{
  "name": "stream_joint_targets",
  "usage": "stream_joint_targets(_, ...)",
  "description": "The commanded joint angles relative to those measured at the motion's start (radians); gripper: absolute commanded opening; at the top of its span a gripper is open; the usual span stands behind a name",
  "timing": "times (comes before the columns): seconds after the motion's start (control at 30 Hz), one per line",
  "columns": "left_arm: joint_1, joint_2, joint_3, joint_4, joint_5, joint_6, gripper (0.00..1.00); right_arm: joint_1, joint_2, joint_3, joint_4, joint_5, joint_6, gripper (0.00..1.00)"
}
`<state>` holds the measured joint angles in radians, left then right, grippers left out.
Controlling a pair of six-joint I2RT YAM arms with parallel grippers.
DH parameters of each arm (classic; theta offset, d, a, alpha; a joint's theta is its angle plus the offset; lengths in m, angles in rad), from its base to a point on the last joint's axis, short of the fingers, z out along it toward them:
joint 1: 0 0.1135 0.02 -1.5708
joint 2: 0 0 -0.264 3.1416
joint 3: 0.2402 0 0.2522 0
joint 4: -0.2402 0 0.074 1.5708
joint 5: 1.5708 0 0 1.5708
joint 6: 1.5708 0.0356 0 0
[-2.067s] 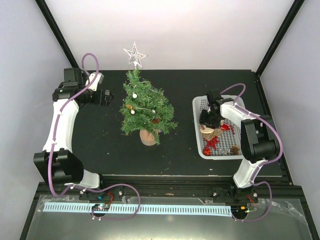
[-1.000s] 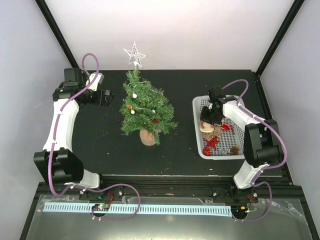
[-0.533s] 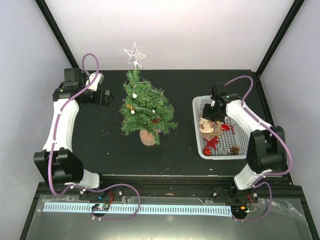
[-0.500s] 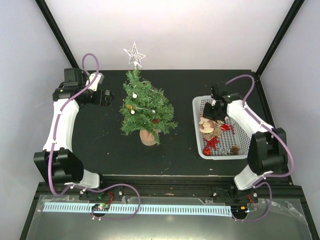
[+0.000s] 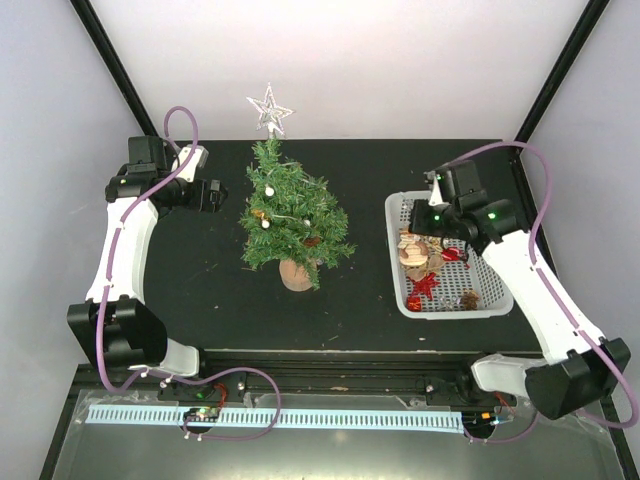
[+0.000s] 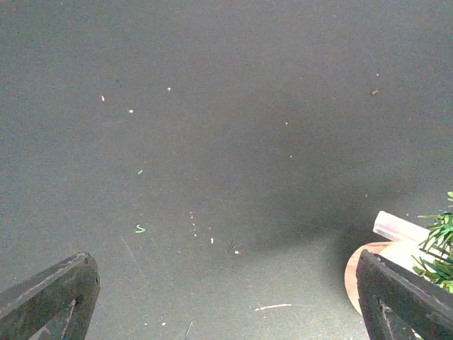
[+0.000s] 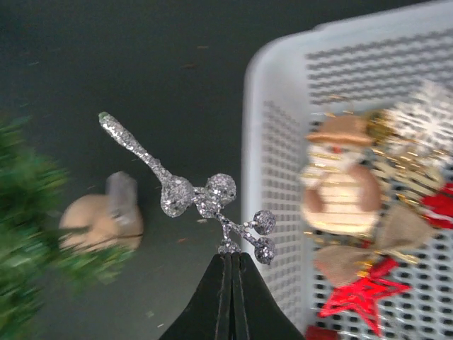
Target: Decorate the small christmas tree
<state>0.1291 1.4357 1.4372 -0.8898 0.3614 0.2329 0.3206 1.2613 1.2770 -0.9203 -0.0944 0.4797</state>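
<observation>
Black matte surface (image 5: 200,300) carries the small christmas tree (image 5: 290,215) a little toward nine o'clock from its middle, upright on a pale wooden stump (image 5: 297,273), with a silver star (image 5: 269,110) at its tip. At three o'clock of the tree sits a white mesh basket (image 5: 393,262) of ornaments, and the right end effector (image 5: 440,226) hangs over its far half. The left end effector (image 5: 212,195) hovers near the tree at nine o'clock, apart from the branches. From the left wrist, its fingers stand spread wide over bare surface, with the stump and a few green needles at four o'clock. From the right wrist, the fingers are pressed together, pinching the berry end of a silver glitter sprig (image 7: 191,195), seen against the dark surface at nine o'clock of the basket's wall. The tree shows blurred farther toward nine o'clock.
</observation>
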Motion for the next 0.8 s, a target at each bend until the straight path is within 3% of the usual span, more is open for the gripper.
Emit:
stream_joint_targets(0.0, -0.004, 0.013, 0.016, 0.000, 0.023, -0.004, 0.99, 0.156, -0.024, 0.125, -0.050, 0.037, -0.020, 0.01)
stream_joint_targets(0.23, -0.004, 0.014, 0.027, -0.004, 0.031, -0.007, 0.99, 0.335, 0.063, 0.371, -0.161, 0.048, -0.064, 0.01)
stream_joint_targets(0.77, -0.003, -0.019, -0.005, 0.006, 0.010, -0.003, 0.99, 0.557, 0.236, 0.637, -0.267, -0.024, -0.202, 0.01)
